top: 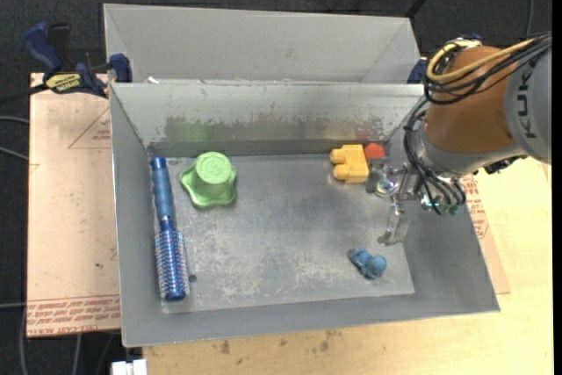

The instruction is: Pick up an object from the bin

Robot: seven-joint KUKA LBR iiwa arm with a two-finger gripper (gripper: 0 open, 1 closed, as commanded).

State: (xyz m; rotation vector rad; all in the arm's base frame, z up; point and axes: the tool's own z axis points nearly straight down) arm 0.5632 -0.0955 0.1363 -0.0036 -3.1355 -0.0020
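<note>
Blue lump (369,263), small and rounded, lies in the bin's (281,233) near right corner. It looks light, perhaps rubbery and a bit slippery, and I'd pinch it across its thickest part. Along the bin's left wall lies a blue hairbrush (167,233), a green cup (209,180) just beside its handle. A yellow block (349,163) sits by the bin's far wall. The tool (391,234) hangs just beyond the lump, seemingly touching nothing. I cannot tell whether it is spread or pressed together.
</note>
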